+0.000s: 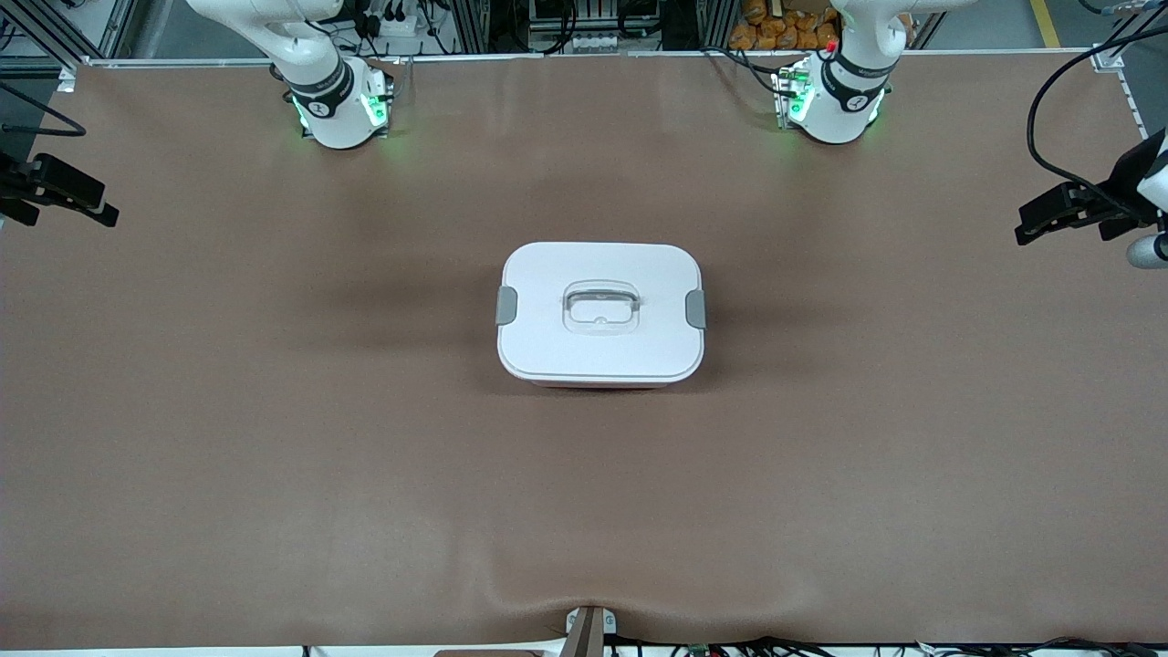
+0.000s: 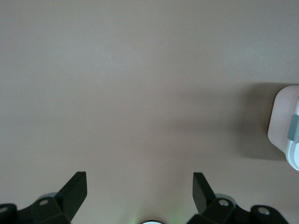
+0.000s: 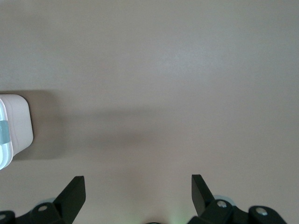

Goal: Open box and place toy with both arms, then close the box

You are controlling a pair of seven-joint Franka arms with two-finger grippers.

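Box (image 1: 600, 312) lid-on mid-table, no toy visible, fits pre-open or closed-again; left gripper (image 2: 140, 186) at 3 o'clock, right gripper (image 3: 138, 189) at 9, both spread, holding nothing.

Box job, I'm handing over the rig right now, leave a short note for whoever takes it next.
Left gripper: open, over bare table at the left arm's end, still moving.
Right gripper: open, over bare table at the right arm's end, waiting.
Box: mid-table, lid on, grey side latches against the lid's edges, handle lying flat.
Toy: not in any view; it may be inside the box or not on the table.
Done or left: a closed box with no toy in sight fits both the start and the finish, so check inside.
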